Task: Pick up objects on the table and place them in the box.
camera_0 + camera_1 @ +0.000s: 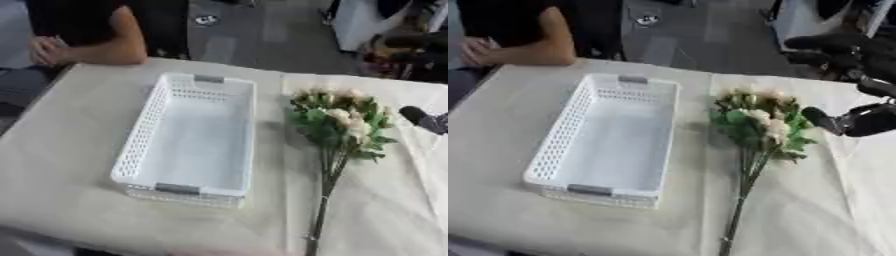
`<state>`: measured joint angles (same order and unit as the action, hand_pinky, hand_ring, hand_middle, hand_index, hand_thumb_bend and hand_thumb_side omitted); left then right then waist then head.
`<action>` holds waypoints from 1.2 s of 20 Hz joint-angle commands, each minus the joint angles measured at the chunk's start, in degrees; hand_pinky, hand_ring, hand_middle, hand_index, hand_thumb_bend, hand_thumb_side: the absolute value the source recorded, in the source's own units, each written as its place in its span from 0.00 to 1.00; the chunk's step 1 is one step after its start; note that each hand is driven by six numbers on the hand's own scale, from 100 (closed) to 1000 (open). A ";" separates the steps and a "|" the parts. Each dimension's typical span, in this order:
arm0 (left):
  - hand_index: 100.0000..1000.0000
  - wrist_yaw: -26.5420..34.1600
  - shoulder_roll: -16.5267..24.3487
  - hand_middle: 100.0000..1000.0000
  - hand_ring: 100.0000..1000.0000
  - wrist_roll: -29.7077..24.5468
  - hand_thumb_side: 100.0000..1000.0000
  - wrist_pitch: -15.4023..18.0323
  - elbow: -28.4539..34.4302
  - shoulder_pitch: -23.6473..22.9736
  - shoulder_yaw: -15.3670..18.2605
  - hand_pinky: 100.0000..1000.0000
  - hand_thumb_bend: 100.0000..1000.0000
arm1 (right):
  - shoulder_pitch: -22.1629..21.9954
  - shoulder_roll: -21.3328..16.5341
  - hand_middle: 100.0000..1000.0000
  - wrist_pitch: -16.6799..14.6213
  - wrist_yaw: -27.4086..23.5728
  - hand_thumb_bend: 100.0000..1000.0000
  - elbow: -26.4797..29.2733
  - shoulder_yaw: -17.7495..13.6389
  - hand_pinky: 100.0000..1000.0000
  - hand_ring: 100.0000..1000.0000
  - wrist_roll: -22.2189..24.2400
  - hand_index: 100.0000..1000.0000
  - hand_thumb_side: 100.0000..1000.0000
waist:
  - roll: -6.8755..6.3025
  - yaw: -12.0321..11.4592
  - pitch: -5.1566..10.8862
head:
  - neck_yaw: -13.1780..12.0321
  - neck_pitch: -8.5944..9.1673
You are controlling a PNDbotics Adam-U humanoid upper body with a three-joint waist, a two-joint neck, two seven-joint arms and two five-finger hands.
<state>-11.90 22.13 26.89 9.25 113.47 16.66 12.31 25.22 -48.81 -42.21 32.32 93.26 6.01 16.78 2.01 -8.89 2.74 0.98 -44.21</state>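
Note:
A bunch of artificial flowers [759,122] with pale blooms, green leaves and long stems lies on the table to the right of a white perforated basket [551,145], which holds nothing. My right hand [861,75] comes in from the right edge, above and to the right of the blooms, its black fingers spread and straight. One fingertip [820,120] hovers close to the right side of the leaves without gripping them. My left hand shows in neither view.
The table is covered with a beige cloth [500,210]. A person's arm [535,47] rests at the far left corner of the table, away from the flowers and basket.

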 commanded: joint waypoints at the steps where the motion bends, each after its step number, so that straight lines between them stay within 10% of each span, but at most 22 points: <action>1: 0.84 -0.30 1.49 0.85 0.73 -0.28 0.79 0.05 1.12 0.61 -0.14 0.55 0.05 | 1.93 -1.07 1.00 -2.83 1.59 0.15 -4.10 1.26 0.88 0.92 -0.25 0.98 0.34 | -0.13 -0.17 0.39 | 0.20 0.09; 24: 0.84 -0.44 1.52 0.84 0.72 -0.83 0.80 -0.08 1.12 0.83 -0.70 0.55 0.04 | 6.03 2.71 1.00 -9.76 12.70 0.13 -19.11 8.24 0.88 0.89 -0.68 0.97 0.48 | -0.09 -0.77 0.25 | 0.99 0.09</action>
<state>-12.06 22.13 26.30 9.17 113.49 16.68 11.63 29.91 -45.16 -49.68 44.53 74.03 14.33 13.97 2.04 -9.65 2.71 1.55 -44.21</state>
